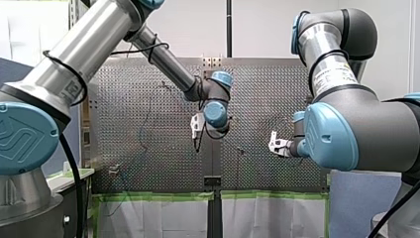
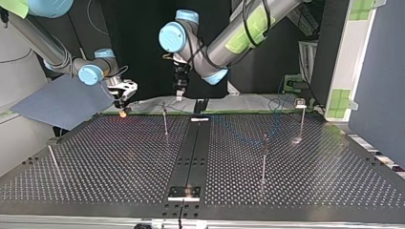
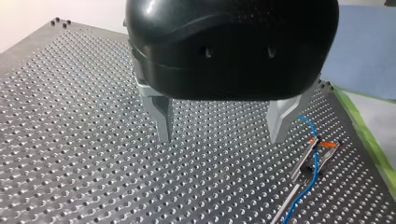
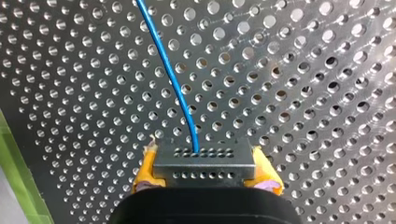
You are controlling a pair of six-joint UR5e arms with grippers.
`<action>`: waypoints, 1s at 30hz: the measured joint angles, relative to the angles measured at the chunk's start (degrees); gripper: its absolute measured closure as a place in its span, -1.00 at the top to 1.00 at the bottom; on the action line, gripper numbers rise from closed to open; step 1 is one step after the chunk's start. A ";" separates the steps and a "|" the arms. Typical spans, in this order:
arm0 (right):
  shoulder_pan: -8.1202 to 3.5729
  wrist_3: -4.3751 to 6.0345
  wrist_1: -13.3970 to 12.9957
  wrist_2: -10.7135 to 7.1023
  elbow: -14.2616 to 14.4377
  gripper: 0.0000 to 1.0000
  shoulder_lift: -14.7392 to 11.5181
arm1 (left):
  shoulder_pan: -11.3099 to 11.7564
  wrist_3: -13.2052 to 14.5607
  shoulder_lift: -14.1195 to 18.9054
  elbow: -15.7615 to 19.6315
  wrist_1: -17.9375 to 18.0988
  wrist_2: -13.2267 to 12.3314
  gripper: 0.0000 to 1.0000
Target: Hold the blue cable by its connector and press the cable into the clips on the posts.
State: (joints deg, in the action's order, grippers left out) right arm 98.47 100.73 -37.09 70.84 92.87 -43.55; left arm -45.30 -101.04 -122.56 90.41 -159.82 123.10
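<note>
In the right wrist view my right gripper is shut, its yellow pads clamping a dark perforated connector. The blue cable runs from the connector ahead over the perforated table. In the top view that gripper hangs low at the table's far edge, left of a thin post. My left gripper stands open above the table with nothing between its metal fingers. Beside it the blue cable passes a post with a clip. In the top view my left gripper hovers above the far middle.
More thin posts stand on the table in the top view: one right of the middle, one at the far right, one leaning at the near left. A dark rail runs down the table's middle. Green tape lines the far edge.
</note>
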 joint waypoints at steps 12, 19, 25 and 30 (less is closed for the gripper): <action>-0.19 -0.21 0.78 0.78 0.00 -1.00 -0.01 | -0.31 -0.28 6.63 6.62 -0.47 0.18 1.00; -0.60 -0.72 1.49 1.39 0.00 -1.00 -0.39 | -0.35 -0.30 10.29 10.28 -0.50 0.19 1.00; -1.04 -0.78 1.74 1.98 0.00 -1.00 -2.04 | -0.35 -0.30 13.71 13.70 -0.50 0.22 1.00; -1.29 -0.58 2.10 2.12 -0.01 -1.00 -4.22 | -0.35 -0.30 16.23 16.23 -0.50 0.22 1.00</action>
State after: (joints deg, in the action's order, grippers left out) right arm 97.18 100.16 -34.99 72.96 92.86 -47.77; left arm -45.65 -101.33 -106.34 106.64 -160.32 123.32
